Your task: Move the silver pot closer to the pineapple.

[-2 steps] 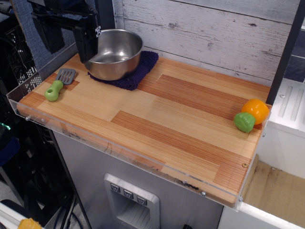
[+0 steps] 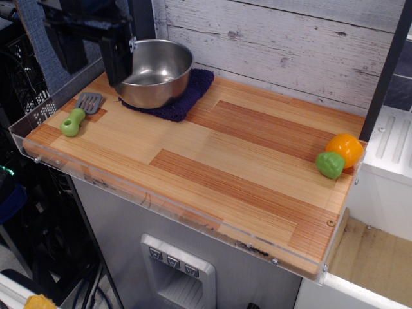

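The silver pot (image 2: 156, 72) is a shiny steel bowl standing on a dark purple knitted cloth (image 2: 187, 96) at the back left of the wooden board. My black gripper (image 2: 120, 64) is above and left of the pot, and touches or overlaps it; I cannot tell which. Its fingers merge into one dark block, but they are open and do not clamp the rim. The pineapple (image 2: 341, 154), an orange-yellow toy with a lumpy green part, lies at the far right edge of the board, well apart from the pot.
A grey spatula with a green handle (image 2: 78, 114) lies at the left edge, in front of the gripper. The board (image 2: 232, 161) has a clear plastic lip along its front and left sides. A white plank wall (image 2: 277, 45) stands behind it.
The gripper has shifted very slightly above and left of the pot. The pot, cloth, spatula and pineapple have not moved.
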Motion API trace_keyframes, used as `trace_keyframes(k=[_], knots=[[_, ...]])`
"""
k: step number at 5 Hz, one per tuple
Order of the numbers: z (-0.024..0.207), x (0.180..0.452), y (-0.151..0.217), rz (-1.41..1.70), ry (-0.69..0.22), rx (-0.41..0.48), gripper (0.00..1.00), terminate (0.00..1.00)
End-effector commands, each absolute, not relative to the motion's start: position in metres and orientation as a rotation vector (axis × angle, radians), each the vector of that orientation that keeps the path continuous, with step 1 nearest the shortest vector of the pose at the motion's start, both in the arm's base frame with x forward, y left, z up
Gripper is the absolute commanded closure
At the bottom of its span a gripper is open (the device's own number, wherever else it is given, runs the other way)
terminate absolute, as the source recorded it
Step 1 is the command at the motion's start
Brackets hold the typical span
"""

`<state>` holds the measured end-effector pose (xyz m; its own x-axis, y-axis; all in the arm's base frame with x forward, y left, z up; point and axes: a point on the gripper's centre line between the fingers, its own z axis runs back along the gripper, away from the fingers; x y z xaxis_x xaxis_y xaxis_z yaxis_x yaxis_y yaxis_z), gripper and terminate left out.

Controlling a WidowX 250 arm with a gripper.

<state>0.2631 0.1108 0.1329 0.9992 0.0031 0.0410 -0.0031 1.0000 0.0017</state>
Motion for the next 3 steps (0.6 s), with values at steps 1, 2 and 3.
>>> trace_keyframes(k=[1,2,3], knots=[[0.118,0.328,0.120,-0.006,-0.028,-0.008,0.00,0.00],[0.110,0.356,0.118,-0.017,-0.041,0.014,0.00,0.00],[0.104,0.367,0.106,-0.046,-0.048,0.041,0.00,0.00]])
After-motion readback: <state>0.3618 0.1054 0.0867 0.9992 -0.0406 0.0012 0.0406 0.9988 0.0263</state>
